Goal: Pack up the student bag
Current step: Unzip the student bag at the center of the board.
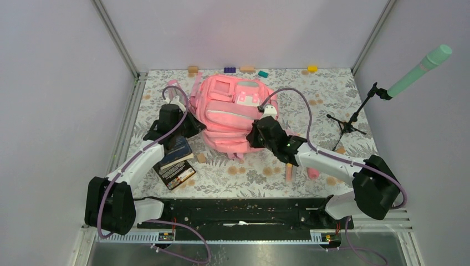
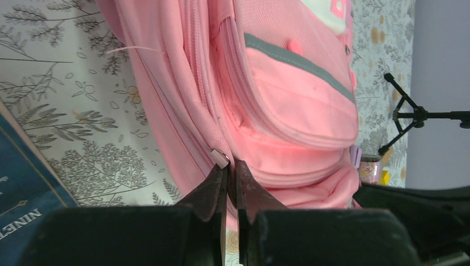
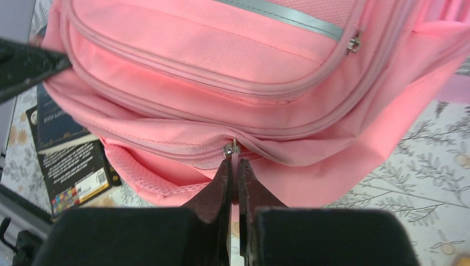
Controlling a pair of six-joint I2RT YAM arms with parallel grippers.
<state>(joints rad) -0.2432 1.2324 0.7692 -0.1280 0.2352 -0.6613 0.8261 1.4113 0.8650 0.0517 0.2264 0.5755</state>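
Lettering on the dark blue book (image 2: 22,205) at the left wrist camera's lower left edge reads "NINET" before the frame cuts it off. A black book (image 3: 75,169) under it carries pale print and a row of coloured squares, too small to read. From above, both books lie partly under the left arm.

The student bag (image 1: 230,113) lies on the floral table (image 1: 332,88), in the middle and towards the far side, with its front pockets facing up. No brand name can be made out on it.

The left gripper (image 2: 230,172) is at the bag's left side with its jaws closed to a thin slit. A metal side zip pull (image 2: 220,158) sits right at its tips, but whether it is pinched cannot be told. The right gripper (image 3: 234,166) is at the bag's near right edge, closed on the lower zip pull (image 3: 231,148), whose tab runs down between the fingers. From above, the left fingertips show at the bag's left edge.

A mint green microphone (image 1: 421,69) on a black tripod stand (image 1: 348,124) stands to the right of the bag. Small coloured blocks (image 1: 229,70) line the far edge of the table.
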